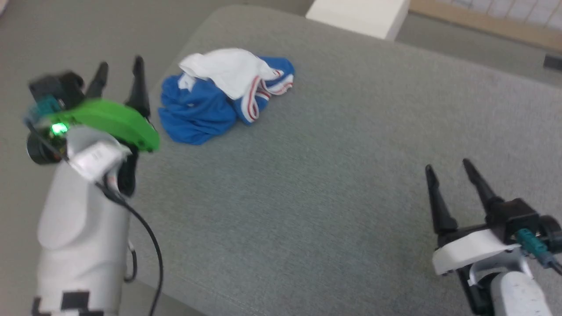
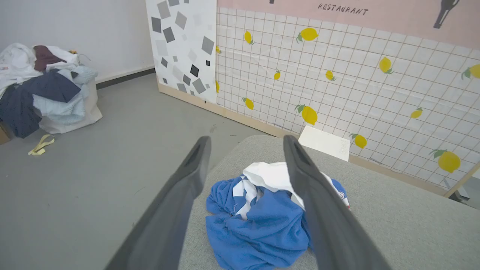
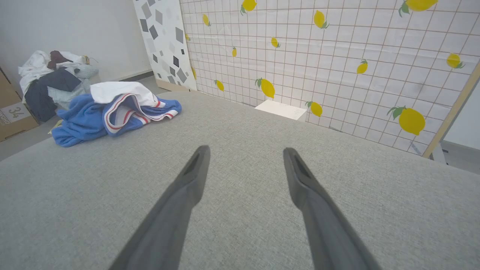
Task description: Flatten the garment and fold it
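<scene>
Garment (image 1: pixel 226 94) lies bunched just beyond the spread left jaws.

On my left wrist camera I can read one word, "RESTAURANT", in dark hand-drawn capitals on the pink wall panel (image 2: pixel 393 22). On the right wrist camera I read "34" on a white label (image 3: pixel 15 111) stuck to the cardboard box (image 3: pixel 7 92). The smaller print beside it is cut off at the edge. The white print on the crumpled garment (image 2: pixel 258 228) is not legible to me.
</scene>
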You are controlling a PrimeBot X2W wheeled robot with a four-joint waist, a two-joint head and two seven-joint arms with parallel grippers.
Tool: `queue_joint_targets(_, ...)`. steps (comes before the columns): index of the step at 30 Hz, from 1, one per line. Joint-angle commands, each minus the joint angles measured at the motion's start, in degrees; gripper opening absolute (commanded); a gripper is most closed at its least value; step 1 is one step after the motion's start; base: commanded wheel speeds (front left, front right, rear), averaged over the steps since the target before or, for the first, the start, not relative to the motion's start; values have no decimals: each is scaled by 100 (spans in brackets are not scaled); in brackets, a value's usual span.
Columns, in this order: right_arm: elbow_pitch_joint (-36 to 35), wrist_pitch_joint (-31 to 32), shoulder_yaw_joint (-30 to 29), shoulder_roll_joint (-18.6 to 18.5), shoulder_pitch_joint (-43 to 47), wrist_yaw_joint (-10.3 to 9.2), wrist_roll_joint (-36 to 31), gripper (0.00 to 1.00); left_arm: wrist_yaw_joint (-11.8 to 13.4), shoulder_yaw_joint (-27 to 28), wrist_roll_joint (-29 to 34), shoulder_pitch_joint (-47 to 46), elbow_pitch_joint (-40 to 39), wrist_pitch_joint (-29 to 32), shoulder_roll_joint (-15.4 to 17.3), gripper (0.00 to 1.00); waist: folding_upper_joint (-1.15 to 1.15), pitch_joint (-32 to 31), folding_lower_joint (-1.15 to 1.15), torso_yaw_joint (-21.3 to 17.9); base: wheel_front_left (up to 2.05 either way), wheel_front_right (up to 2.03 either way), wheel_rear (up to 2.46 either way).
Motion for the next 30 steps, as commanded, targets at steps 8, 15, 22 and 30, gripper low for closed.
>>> queue_joint_targets(8, -837, 342, -290, -342, -122, -8, -20, 100, 115, 277, -535, -1212, 804, 1232, 287, 100, 0, 1426, -1, -835, 0, 0, 0)
queue_joint_targets(15, -1263, 429, -510, -467, -121, -8, 47, 100, 415, 358, -873, -1815, 1371, 2810, 492, 100, 0, 1847, -1, -1091, 0, 0, 0)
queue_joint_targets(22, -1516, 455, -658, -516, -75, -8, 80, 100, 1010, 168, -876, -1941, 1544, 4522, 610, 100, 0, 2062, -1, -1178, 0, 0, 0)
queue_joint_targets(30, -1600, 473, -679, -544, -141, -8, 104, 100, 1384, 42, -932, -1516, 839, 5530, 622, 0, 0, 2159, -1, -1199, 0, 0, 0)
